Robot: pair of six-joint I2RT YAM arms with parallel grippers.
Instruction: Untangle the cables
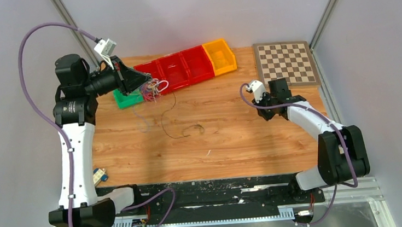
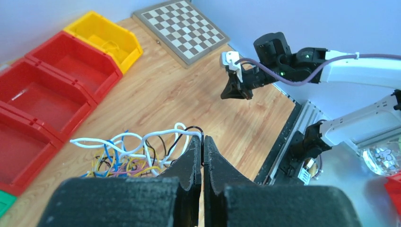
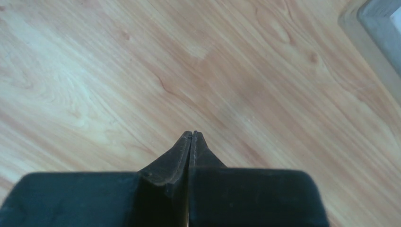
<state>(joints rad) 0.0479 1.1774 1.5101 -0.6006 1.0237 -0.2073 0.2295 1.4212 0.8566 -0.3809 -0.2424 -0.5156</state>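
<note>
Early days — the left tool clamps the cables, mostly knotted at upper left, one black strand lying free; the right tool sits closed, empty.

Top camera looked down on the whole table, left wrist camera faced across it, sharing the chessboard, right wrist camera close above the wood.

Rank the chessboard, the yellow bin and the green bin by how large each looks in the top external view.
1. chessboard
2. yellow bin
3. green bin, smallest as seen, but the left gripper hides part of it, so its full size is unsure.
</note>
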